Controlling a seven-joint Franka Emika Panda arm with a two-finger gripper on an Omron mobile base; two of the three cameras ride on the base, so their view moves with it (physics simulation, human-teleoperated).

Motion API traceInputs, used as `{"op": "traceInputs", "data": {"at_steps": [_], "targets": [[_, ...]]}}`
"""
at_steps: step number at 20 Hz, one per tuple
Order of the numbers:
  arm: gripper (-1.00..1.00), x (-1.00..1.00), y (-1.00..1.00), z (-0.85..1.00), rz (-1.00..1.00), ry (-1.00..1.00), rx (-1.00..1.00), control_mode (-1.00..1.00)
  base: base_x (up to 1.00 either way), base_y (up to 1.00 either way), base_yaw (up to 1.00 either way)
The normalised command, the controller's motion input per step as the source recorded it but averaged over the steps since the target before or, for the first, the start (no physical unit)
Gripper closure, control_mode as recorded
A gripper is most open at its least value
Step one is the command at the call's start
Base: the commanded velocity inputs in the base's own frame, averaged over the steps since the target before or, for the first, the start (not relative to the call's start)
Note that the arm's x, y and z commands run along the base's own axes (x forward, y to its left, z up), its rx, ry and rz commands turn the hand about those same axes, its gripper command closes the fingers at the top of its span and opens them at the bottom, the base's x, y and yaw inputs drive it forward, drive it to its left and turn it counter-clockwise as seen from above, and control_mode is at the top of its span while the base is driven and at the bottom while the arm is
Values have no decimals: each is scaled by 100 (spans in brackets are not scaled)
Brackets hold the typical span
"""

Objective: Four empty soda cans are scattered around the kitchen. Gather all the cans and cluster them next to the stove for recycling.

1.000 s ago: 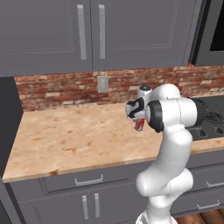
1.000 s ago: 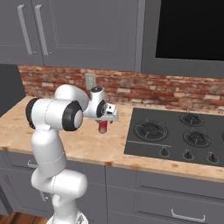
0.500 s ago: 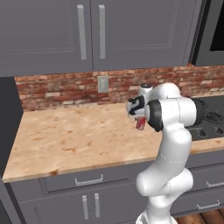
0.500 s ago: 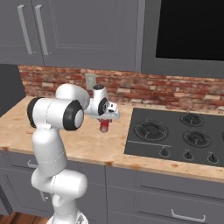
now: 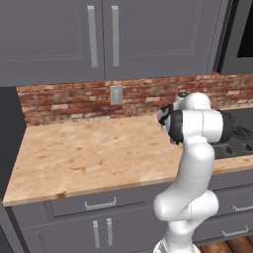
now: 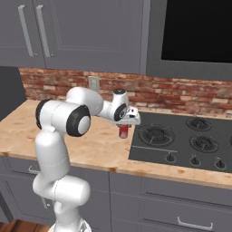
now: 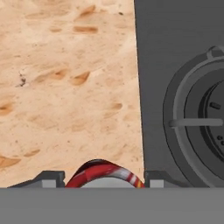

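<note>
We see a soda can (image 6: 123, 131), red with a pale mark, hanging upright between our fingertips above the wooden counter (image 6: 97, 147), just beside the stove's left edge. In the hand view the can (image 7: 104, 173) sits at 6 o'clock, its red rim with a white stripe wedged between the two dark finger tips, one finger (image 7: 48, 178) at 9 o'clock of it and the other at 3 o'clock.

Our gripper (image 6: 124, 125) has its jaws drawn in against the sides of the can, so we have hold of it; the can's base seems slightly clear of the counter, though we cannot tell for sure. In the left base view the gripper (image 5: 173, 138) is mostly hidden behind our own forearm, with a sliver of red showing.

The stove (image 6: 181, 147), a flat black cooktop, lies at 3 o'clock of the can, its nearest burner (image 6: 156, 134) just beside it and knobs along the front edge. In the hand view that burner (image 7: 199, 120) fills the 3 o'clock side.

Behind runs a brick backsplash (image 6: 68, 84) with an outlet plate (image 6: 93, 83), and grey cabinets (image 6: 81, 34) above.
</note>
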Motion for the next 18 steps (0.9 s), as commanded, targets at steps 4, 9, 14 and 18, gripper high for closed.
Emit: {"op": "traceInputs", "data": {"at_steps": [4, 9, 14, 18], "targets": [[100, 8, -24, 0, 0, 0, 0, -100, 0, 0, 0], [100, 3, -1, -8, 0, 2, 0, -100, 0, 0, 0], [100, 0, 0, -18, 0, 1, -1, -100, 0, 0, 0], [100, 0, 0, -21, 0, 0, 0, -100, 0, 0, 0]]}}
